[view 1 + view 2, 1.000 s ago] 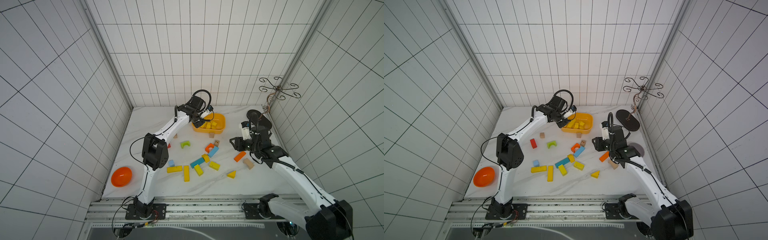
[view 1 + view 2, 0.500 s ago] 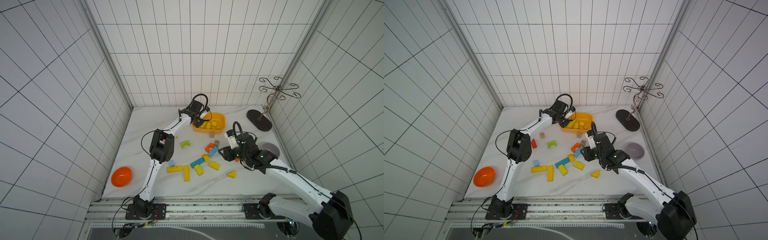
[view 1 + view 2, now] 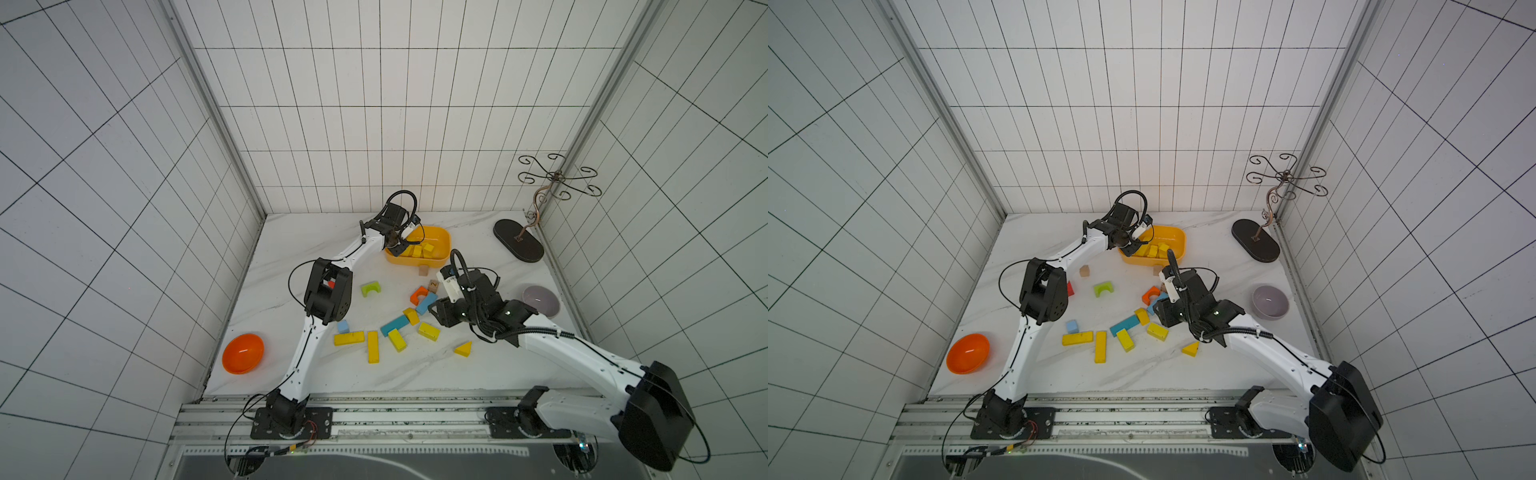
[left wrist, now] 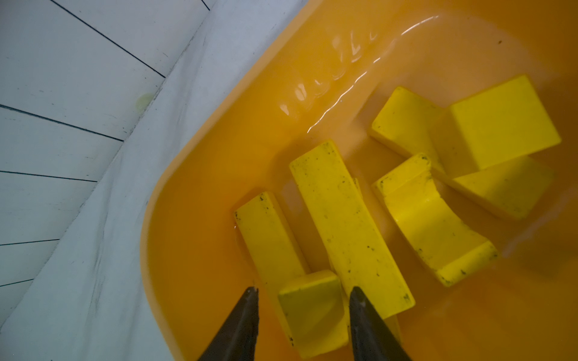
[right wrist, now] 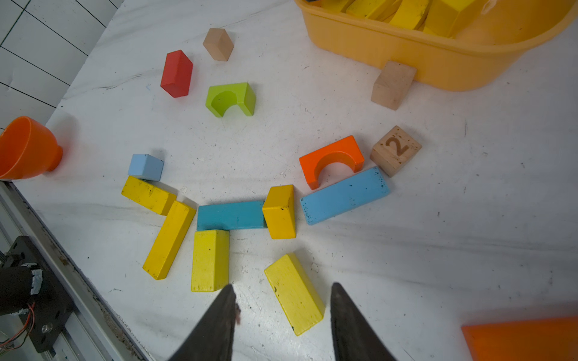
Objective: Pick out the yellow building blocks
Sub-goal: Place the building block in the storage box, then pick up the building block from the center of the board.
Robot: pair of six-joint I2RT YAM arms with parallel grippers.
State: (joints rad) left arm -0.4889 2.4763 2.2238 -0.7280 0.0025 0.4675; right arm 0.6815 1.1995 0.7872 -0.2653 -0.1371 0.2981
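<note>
My left gripper [image 4: 301, 290] hangs inside the orange-yellow tub [image 4: 219, 125], jaws apart around a small rounded yellow piece [image 4: 312, 309]. I see a sliver of gap on one side, so nothing is clamped. That piece lies against two long yellow bars [image 4: 347, 225], and farther along the tub sit a yellow arch piece [image 4: 428, 225] and a heap of chunkier yellow pieces [image 4: 500, 125]. My right gripper [image 5: 283, 289] hovers low over the table [image 5: 469, 218], jaws apart and empty, with a short yellow block [image 5: 294, 293] lying on the surface between the fingertips. The other yellow building blocks [image 5: 209, 259] lie loose nearby: a long bar [image 5: 169, 239], another bar [image 5: 148, 195] just beside a pale blue cube [image 5: 145, 167], and a deeper yellow block [image 5: 279, 211] between two blue bars [image 5: 344, 195]. In a top view a yellow wedge [image 3: 463, 349] lies apart from the rest. An orange arch [image 5: 331, 159] and a wooden cube marked 2 [image 5: 395, 150] sit just past the blue bars.
</note>
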